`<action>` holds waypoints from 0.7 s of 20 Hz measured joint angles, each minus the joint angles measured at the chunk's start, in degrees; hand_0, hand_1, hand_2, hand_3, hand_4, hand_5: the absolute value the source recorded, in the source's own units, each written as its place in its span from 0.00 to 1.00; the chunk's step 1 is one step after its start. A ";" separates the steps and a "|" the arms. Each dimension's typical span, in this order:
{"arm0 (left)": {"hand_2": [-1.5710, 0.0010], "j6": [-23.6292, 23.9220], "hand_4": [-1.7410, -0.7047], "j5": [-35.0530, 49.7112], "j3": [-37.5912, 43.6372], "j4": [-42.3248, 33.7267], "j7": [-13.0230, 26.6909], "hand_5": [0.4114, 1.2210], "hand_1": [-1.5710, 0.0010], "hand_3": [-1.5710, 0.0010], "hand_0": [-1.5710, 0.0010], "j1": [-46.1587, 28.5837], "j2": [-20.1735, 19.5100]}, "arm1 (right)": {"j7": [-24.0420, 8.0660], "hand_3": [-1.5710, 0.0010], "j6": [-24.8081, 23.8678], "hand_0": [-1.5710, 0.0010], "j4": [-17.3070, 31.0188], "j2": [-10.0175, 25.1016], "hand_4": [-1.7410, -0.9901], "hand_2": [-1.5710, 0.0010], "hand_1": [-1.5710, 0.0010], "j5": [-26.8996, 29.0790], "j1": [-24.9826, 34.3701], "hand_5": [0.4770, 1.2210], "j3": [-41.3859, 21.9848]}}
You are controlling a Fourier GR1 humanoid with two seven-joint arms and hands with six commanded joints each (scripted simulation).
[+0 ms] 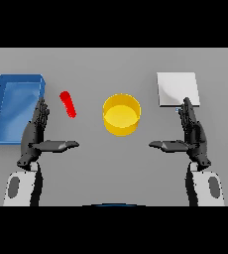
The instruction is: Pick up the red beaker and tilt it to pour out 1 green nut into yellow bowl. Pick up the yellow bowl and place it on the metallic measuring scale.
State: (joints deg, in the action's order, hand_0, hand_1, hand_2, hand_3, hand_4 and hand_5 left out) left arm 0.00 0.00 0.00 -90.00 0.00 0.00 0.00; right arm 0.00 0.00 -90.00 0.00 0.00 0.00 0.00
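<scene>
I see both hands flat, holding nothing: left hand (36, 130), right hand (193, 131); start pose, I'd say. Red beaker (68, 104) lies nearer the table's left edge, so left reaches first; yellow bowl (121, 114) sits centre.

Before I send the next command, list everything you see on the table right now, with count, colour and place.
red beaker: one, red, lying tilted on the table left of centre, between the blue bin and the yellow bowl
yellow bowl: one, yellow, upright at the table's centre; no nut visible inside
metallic measuring scale: one, light grey, flat square at the far right
blue bin: one, blue, open tray at the far left edge
table: one, grey, under everything
left hand: one, dark, open, near left, beside the bin, fingers straight, thumb pointing inward
right hand: one, dark, open, near right, just in front of the scale, fingers straight
</scene>
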 measured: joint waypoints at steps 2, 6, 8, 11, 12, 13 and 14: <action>1.00 -0.15 0.62 0.40 0.49 0.22 0.14 0.26 1.00 1.00 1.00 0.26 -0.50 | 0.02 1.00 -0.10 1.00 -0.03 -0.12 0.82 1.00 1.00 -0.06 -0.02 0.25 -0.11; 1.00 -1.04 0.62 1.53 1.89 1.83 0.42 0.26 1.00 1.00 1.00 1.61 -1.85 | 0.27 1.00 -0.23 1.00 -0.05 -0.78 0.82 1.00 1.00 -0.64 -0.31 0.25 -0.84; 1.00 -0.98 0.62 -3.39 -1.59 -2.94 -3.75 0.26 1.00 1.00 1.00 -3.52 -3.28 | 9.13 1.00 -2.32 1.00 -3.69 2.08 0.82 1.00 1.00 -10.56 -4.31 0.25 -5.40; 1.00 -0.28 0.62 -5.76 -3.21 -5.68 -1.60 0.25 1.00 1.00 1.00 -5.19 -3.72 | 8.00 1.00 -3.40 1.00 -6.35 2.45 0.83 1.00 1.00 -15.21 -6.11 0.25 -8.06; 1.00 -0.31 0.62 -6.05 -3.51 -6.22 -0.32 0.25 1.00 1.00 1.00 -4.78 -3.93 | 7.82 1.00 -4.07 1.00 -6.97 2.04 0.84 1.00 1.00 -16.47 -6.63 0.24 -8.78; 1.00 -0.06 0.62 -6.78 -3.94 -6.06 0.06 0.25 1.00 1.00 1.00 -4.87 -3.76 | 6.87 1.00 -4.06 1.00 -6.77 2.49 0.83 1.00 1.00 -16.38 -6.49 0.25 -8.33; 1.00 -0.10 0.63 -6.95 -3.86 -5.78 -0.24 0.25 1.00 1.00 1.00 -5.71 -3.92 | 6.00 1.00 -3.81 1.00 -6.42 2.06 0.83 1.00 1.00 -16.00 -5.66 0.24 -8.45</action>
State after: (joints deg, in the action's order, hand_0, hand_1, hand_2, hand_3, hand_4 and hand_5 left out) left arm -0.10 -6.95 -3.86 -95.78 -0.24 -5.71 -3.92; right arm 6.00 -3.81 -96.42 2.06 -16.00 -5.66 -8.45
